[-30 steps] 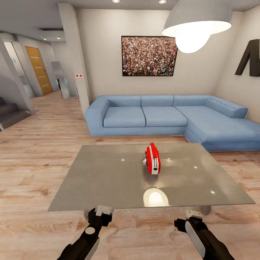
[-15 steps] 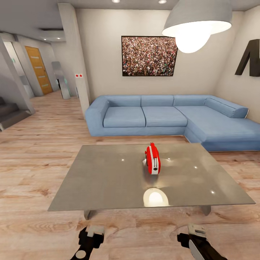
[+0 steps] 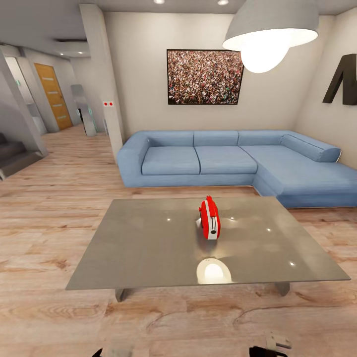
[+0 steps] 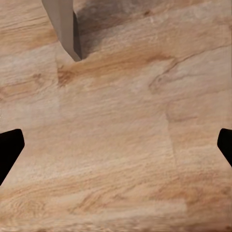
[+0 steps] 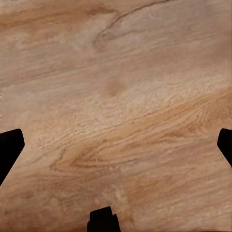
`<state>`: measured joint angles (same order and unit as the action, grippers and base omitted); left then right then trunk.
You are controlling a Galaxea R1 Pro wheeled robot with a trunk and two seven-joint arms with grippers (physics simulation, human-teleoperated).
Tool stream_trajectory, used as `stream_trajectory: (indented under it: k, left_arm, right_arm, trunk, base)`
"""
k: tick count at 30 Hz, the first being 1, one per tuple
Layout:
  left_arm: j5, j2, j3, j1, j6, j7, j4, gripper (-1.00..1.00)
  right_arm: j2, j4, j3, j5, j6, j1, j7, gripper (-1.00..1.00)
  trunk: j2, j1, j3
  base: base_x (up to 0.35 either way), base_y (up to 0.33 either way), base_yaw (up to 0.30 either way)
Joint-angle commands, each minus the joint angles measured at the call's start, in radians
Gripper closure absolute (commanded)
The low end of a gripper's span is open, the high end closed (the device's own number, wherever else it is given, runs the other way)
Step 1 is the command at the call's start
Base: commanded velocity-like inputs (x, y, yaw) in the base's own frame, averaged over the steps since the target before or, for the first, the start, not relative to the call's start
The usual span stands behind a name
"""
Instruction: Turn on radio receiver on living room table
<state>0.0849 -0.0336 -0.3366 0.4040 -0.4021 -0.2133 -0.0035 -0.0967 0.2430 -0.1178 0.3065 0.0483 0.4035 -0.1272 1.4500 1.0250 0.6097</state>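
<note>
The red radio receiver (image 3: 209,218) with a white end panel stands upright on the glossy grey table (image 3: 148,243), near the top's middle. Both arms hang low in front of the table. At the head view's lower edge only the tips of the left gripper (image 3: 119,353) and the right gripper (image 3: 271,347) peek in. In the left wrist view the left gripper (image 4: 116,145) is open over wood floor, with a grey table leg (image 4: 65,26) ahead of it. The right gripper (image 5: 116,145) is also open over bare floor in the right wrist view.
A blue corner sofa (image 3: 233,161) stands behind the table under a crowd picture (image 3: 204,77). A big grey dome lamp (image 3: 270,27) hangs above at the right. Light wood floor (image 3: 49,208) runs left toward stairs and an orange door (image 3: 53,94).
Both arms have dropped lower and pulled back toward me, almost leaving the head view. The radio, table and camera have not moved.
</note>
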Motion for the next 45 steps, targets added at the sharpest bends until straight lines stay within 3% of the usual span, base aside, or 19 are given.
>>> stream_trajectory:
  k: [1, 8, 15, 19, 26, 45]
  left_arm:
    - [-0.001, 0.003, -0.001, -0.009, -0.009, 0.0, 0.002, -1.0]
    - [0.0, 0.018, -0.001, -0.09, -0.11, 0.001, 0.033, -1.0]
    - [-0.001, 0.031, -0.001, -0.146, -0.202, 0.002, 0.068, -1.0]
    - [-0.001, 0.053, -0.001, -0.194, -0.231, 0.002, 0.072, -1.0]
    - [0.001, 0.068, -0.001, -0.223, -0.233, -0.002, 0.073, -1.0]
    - [0.0, 0.063, -0.002, -0.224, -0.225, -0.002, 0.073, -1.0]
  right_arm:
    - [0.0, -0.018, 0.0, -0.005, -0.017, 0.0, 0.012, -1.0]
    - [0.0, -0.156, 0.0, -0.015, -0.159, -0.001, 0.049, -1.0]
    - [-0.001, -0.171, 0.0, -0.016, -0.19, -0.004, 0.052, -1.0]
    - [-0.003, -0.214, 0.0, -0.018, -0.218, -0.005, 0.11, -1.0]
    - [0.0, -0.224, 0.0, -0.018, -0.224, -0.021, 0.12, -1.0]
    - [0.008, -0.22, 0.001, -0.014, -0.212, -0.046, 0.112, -1.0]
  trunk:
    - [0.0, 0.0, 0.0]
    - [0.0, 0.0, 0.0]
    - [0.0, 0.0, 0.0]
    - [0.0, 0.0, 0.0]
    - [0.0, 0.0, 0.0]
    - [0.0, 0.0, 0.0]
  base:
    - [0.0, 0.0, 0.0]
    - [0.0, 0.0, 0.0]
    - [0.0, 0.0, 0.0]
    - [0.0, 0.0, 0.0]
    - [0.0, 0.0, 0.0]
    - [0.0, 0.0, 0.0]
